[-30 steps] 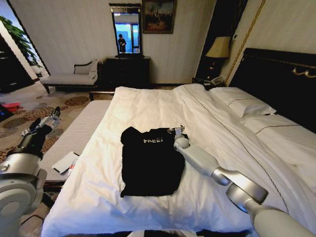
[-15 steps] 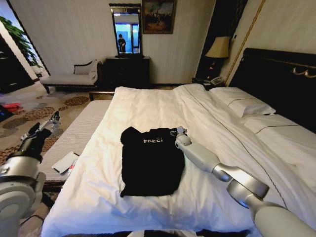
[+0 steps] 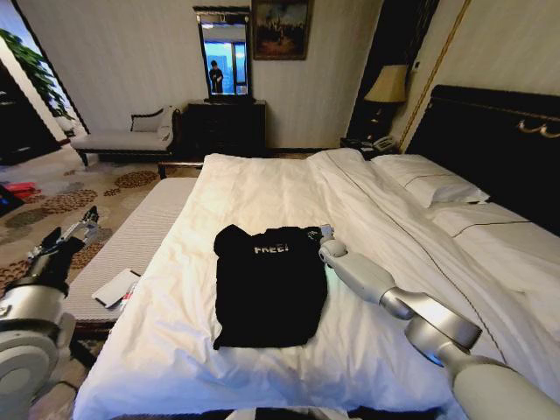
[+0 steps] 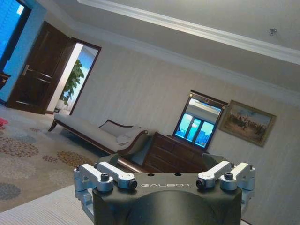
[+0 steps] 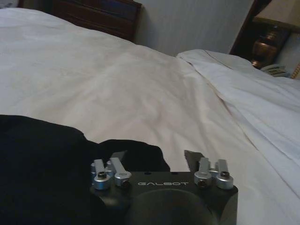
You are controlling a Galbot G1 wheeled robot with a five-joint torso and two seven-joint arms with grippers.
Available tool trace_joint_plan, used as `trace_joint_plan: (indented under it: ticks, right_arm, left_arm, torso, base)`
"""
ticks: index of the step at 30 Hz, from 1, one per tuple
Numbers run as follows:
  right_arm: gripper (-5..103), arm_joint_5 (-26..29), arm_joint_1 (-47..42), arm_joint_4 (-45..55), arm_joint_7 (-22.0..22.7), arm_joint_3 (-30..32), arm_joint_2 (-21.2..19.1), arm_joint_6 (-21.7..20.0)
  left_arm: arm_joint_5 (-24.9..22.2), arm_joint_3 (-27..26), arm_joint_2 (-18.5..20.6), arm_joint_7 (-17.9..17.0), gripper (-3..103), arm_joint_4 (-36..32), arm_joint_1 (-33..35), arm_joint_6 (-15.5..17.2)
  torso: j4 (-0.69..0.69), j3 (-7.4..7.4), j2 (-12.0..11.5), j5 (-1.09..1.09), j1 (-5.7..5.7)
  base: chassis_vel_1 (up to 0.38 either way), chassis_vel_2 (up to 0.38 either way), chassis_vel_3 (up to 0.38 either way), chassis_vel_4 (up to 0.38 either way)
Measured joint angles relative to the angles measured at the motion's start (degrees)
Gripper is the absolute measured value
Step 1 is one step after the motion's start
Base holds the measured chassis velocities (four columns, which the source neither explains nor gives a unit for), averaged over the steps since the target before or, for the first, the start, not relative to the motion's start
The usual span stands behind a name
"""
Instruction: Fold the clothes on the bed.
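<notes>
right tool [image 3: 325, 233] at upper right corner of T-shirt, fingers spread, clasping nothing | one black T-shirt [image 3: 267, 284] flat on one bed [image 3: 262, 184], just left of right tool | left tool [image 3: 74, 231] off bedside, released, well apart

The bed [image 3: 262, 188] is looked down on from above its near edge by the head view, with the far wall faced. A low, close look across the white sheet toward the lamp [image 5: 276, 33] is given by the right wrist view. The chaise longue [image 4: 101, 136] and mirror [image 4: 197, 124], shared with the head view, are faced by the left wrist view, from beside the bed's left.
</notes>
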Motion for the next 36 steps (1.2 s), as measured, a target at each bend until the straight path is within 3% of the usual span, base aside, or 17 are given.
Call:
trace_joint_plan:
  ticks: [1, 6, 7, 10, 11, 14, 15, 21, 22, 24, 25, 27, 28, 30, 31, 35, 36]
  right_arm:
    - [66, -0.1, -0.1, -0.1, -0.5, 0.0, 0.0, 0.2]
    - [56, -0.6, -0.6, 0.0, -1.5, 0.2, -0.2, 0.9]
    - [45, -0.7, -0.7, 0.0, -1.6, 0.2, -0.2, 1.0]
    - [45, -1.3, -0.8, 0.1, -1.9, 0.1, -0.4, 1.2]
    - [34, -1.8, -0.8, 0.0, -2.1, 0.0, -0.4, 1.5]
    - [23, -2.4, -0.8, -0.3, -2.5, -0.2, -0.6, 2.0]
    - [13, -2.6, -0.8, -0.3, -2.5, -0.3, -0.6, 2.1]
    - [7, -3.8, -0.5, -0.5, -2.2, -0.4, -0.5, 3.2]
    - [-2, -3.9, -0.4, -0.2, -2.1, -0.3, -0.6, 3.4]
    - [-2, -3.9, -0.4, 0.6, -1.8, -0.5, -0.9, 3.4]
    - [9, -3.9, -0.4, 0.7, -1.7, -0.5, -1.1, 3.4]
    - [9, -4.0, -0.4, 0.8, -1.7, -0.6, -1.2, 3.4]
    - [19, -4.1, -0.4, 0.8, -1.5, -0.6, -1.2, 3.4]
    - [19, -4.1, -0.4, 0.4, -1.4, -0.6, -1.2, 3.4]
    - [33, -4.2, -0.5, 0.2, -1.4, -0.6, -1.2, 3.4]
    - [28, -4.3, -0.5, -0.1, -1.4, -0.5, -1.4, 3.3]
    - [17, -3.9, -0.5, -0.1, -1.4, -0.5, -1.4, 3.1]
  left_arm:
    - [0.1, 0.0, 0.0, 0.0, 100, 0.0, 0.1, 0.0]
    - [0.2, -0.2, -0.1, 0.0, 100, 0.0, 0.4, 0.0]
    - [0.2, -0.2, -0.1, 0.0, 100, 0.0, 0.4, 0.0]
    - [0.2, -0.2, -0.3, 0.0, 100, 0.0, 0.5, 0.0]
    - [0.3, -0.2, -0.5, 0.0, 100, 0.0, 0.6, 0.0]
    - [0.6, -0.2, -0.8, 0.0, 100, 0.0, 0.7, 0.0]
    - [0.7, -0.1, -0.8, 0.0, 100, 0.0, 0.7, 0.0]
    - [0.9, -0.2, -0.8, 0.0, 100, 0.0, 0.8, 0.0]
    - [0.9, -0.2, -0.9, 0.0, 100, 0.0, 0.8, 0.0]
    - [1.1, -0.1, -0.9, 0.0, 100, 0.0, 0.9, 0.0]
    - [1.1, -0.1, -0.9, 0.0, 100, 0.0, 0.9, 0.0]
    - [1.2, 0.0, -0.9, 0.0, 100, 0.0, 0.9, 0.0]
    - [1.2, 0.0, -0.9, 0.0, 100, 0.0, 0.9, 0.0]
    - [1.2, -0.1, -0.9, 0.0, 100, 0.0, 1.1, 0.0]
    - [1.2, -0.1, -0.9, 0.0, 100, 0.0, 1.1, 0.0]
    - [1.2, -0.4, -0.7, 0.0, 100, 0.0, 1.2, 0.0]
    - [1.1, -0.4, -0.7, 0.0, 100, 0.0, 1.3, 0.0]
  torso:
    - [0.00, 0.00, 0.0, 0.01, 0.00]
    - [-0.01, 0.00, 0.0, 0.01, 0.00]
    - [-0.01, 0.00, 0.0, 0.01, 0.00]
    - [-0.01, 0.00, 0.0, 0.00, 0.00]
    - [-0.01, 0.00, 0.0, 0.00, 0.00]
    - [0.00, 0.00, 0.0, 0.00, 0.00]
    - [-0.01, 0.00, 0.0, 0.00, 0.00]
    - [-0.01, 0.00, 0.0, 0.00, 0.00]
    - [0.00, 0.00, 0.0, 0.00, 0.00]
    - [0.00, 0.00, 0.0, 0.00, 0.00]
    - [0.00, 0.00, 0.0, 0.00, 0.00]
    - [-0.01, 0.00, 0.0, 0.00, 0.00]
    - [-0.02, 0.00, 0.0, 0.00, 0.00]
    - [-0.01, 0.00, 0.0, 0.00, 0.00]
    - [0.00, 0.00, 0.0, 0.00, 0.00]
    - [-0.01, 0.00, 0.0, 0.00, 0.00]
    - [-0.01, 0.00, 0.0, 0.00, 0.00]
  base:
    - [0.000, 0.000, 0.000, 0.000]
    - [0.000, 0.000, 0.000, 0.000]
    - [0.000, 0.000, 0.000, 0.000]
    - [0.000, 0.000, 0.000, 0.000]
    - [0.000, 0.000, 0.000, 0.000]
    - [0.000, 0.000, 0.000, 0.000]
    - [0.000, 0.000, 0.000, 0.000]
    - [0.000, 0.000, 0.000, 0.000]
    - [0.000, 0.000, 0.000, 0.000]
    - [0.000, 0.000, 0.000, 0.000]
    - [0.000, 0.000, 0.000, 0.000]
    - [0.000, 0.000, 0.000, 0.000]
    - [0.000, 0.000, 0.000, 0.000]
    - [0.000, 0.000, 0.000, 0.000]
    - [0.000, 0.000, 0.000, 0.000]
    - [0.000, 0.000, 0.000, 0.000]
    - [0.000, 0.000, 0.000, 0.000]
